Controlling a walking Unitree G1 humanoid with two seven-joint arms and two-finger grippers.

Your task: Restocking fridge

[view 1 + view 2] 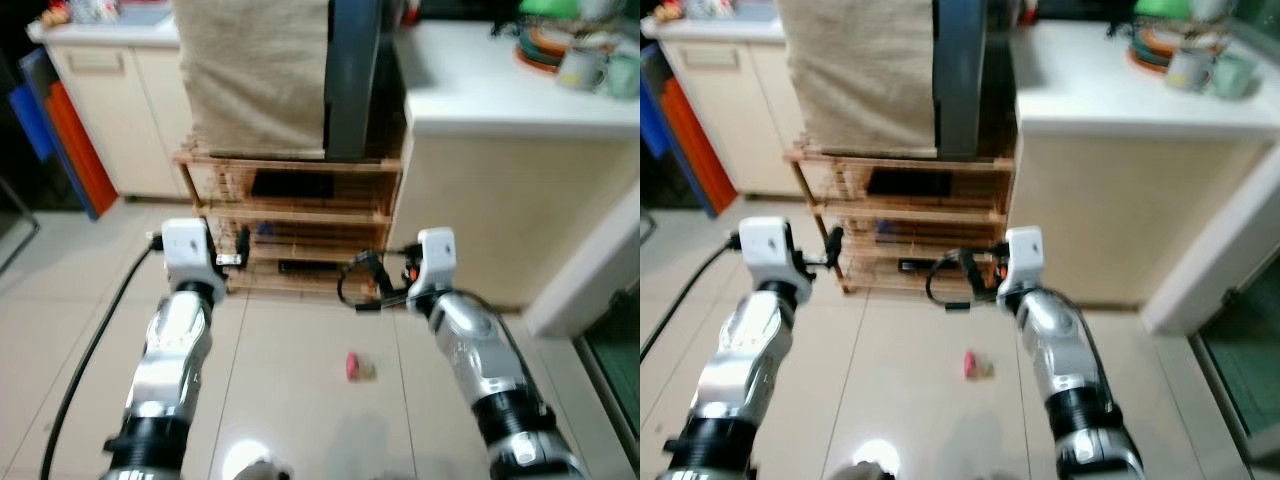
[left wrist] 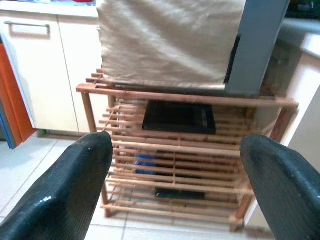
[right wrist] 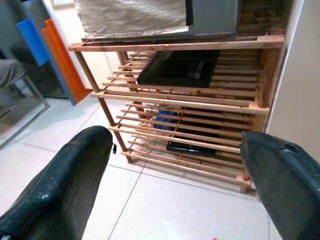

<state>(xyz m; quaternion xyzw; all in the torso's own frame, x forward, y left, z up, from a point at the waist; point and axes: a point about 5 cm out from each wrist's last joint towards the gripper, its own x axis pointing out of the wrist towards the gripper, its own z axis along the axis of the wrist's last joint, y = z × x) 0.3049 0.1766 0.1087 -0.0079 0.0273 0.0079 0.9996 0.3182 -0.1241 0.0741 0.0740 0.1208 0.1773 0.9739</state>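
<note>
A tall grey appliance [image 1: 352, 80], half draped in beige cloth [image 1: 255, 75], stands on a low wooden slatted rack [image 1: 300, 215]. The rack holds a flat black box [image 2: 179, 117] on its upper shelf, with a blue item [image 3: 165, 120] and another black item lower down. Both arms are raised toward the rack, a short way in front of it. My left gripper [image 2: 175, 142] and right gripper [image 3: 175, 135] are open, fingers wide apart and holding nothing. A small pink and tan object [image 1: 357, 366] lies on the tiled floor between the arms.
A white counter [image 1: 500, 90] with stacked dishes [image 1: 560, 45] stands at the right, its side wall next to the rack. Cream cabinets [image 1: 110, 110] and blue and orange boards [image 1: 60, 130] are at the left. A black cable [image 1: 90, 350] trails along the left arm.
</note>
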